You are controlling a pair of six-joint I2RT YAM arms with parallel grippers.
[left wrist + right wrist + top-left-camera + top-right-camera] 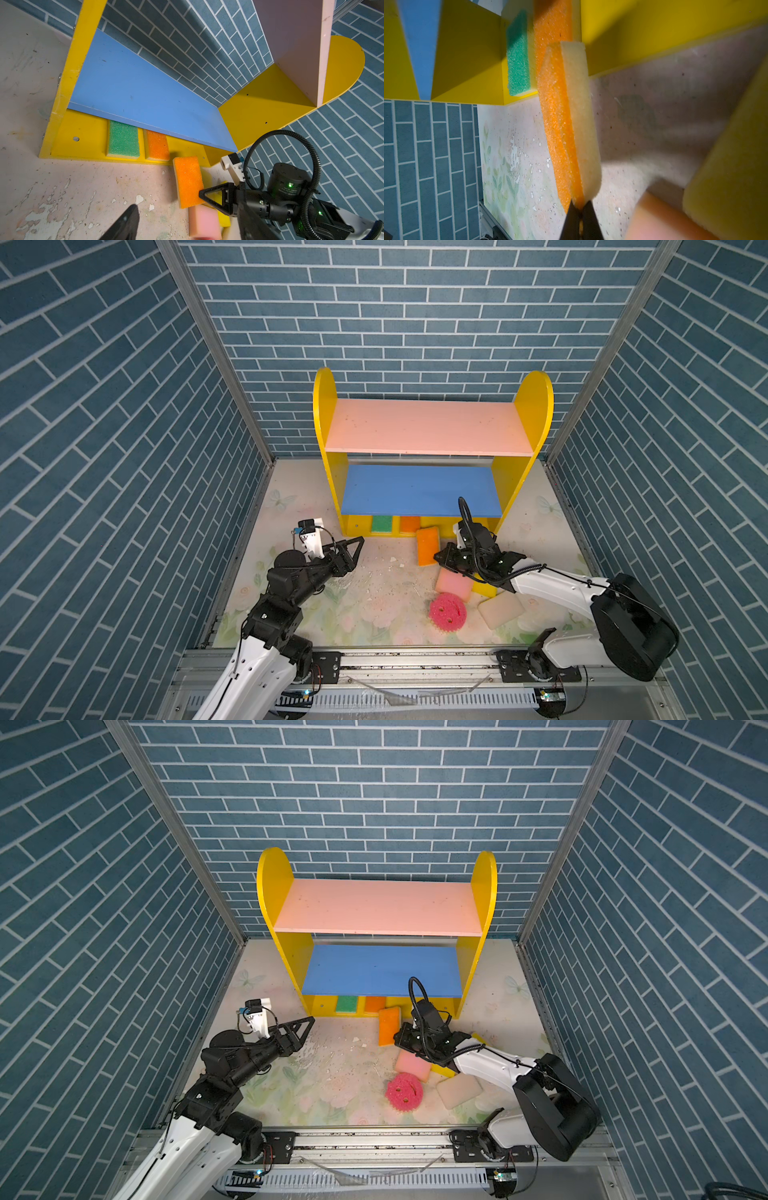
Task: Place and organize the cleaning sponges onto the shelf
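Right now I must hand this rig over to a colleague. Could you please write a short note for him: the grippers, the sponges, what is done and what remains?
The left gripper is open and empty, hovering by the left front of the shelf.
The right gripper is shut on one end of the orange sponge, just in front of the shelf base.
Done: the green sponge and the second orange sponge lie side by side on the base.
To do: the held sponge, plus the pink sponge, yellow sponge, cream sponge and round pink sponge on the table. The pink board and blue board are bare.
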